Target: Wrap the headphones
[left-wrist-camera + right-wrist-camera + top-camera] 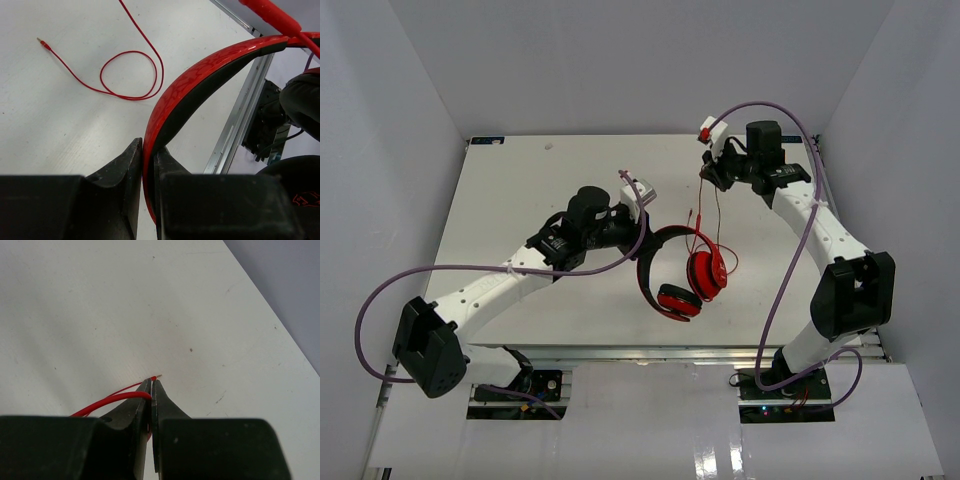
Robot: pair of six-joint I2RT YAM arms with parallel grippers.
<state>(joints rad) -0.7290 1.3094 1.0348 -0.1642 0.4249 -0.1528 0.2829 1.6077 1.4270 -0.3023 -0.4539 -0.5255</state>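
The red headphones (677,272) hang just over the white table (520,180), with both ear cups low at the front right. My left gripper (640,235) is shut on the headband (200,75); in the left wrist view the band is pinched between the black fingers, tips at the gripper's mouth (148,145). The thin red cord (706,215) rises from the cups to my right gripper (708,172), which is lifted at the back right. That gripper (152,380) is shut on the cord (110,399). A loose loop of cord (127,75) and the plug (42,42) lie on the table.
Thick purple cables (790,270) arc beside both arms. The table's metal front rail (240,115) runs in front of the headband. White walls close in the table on three sides.
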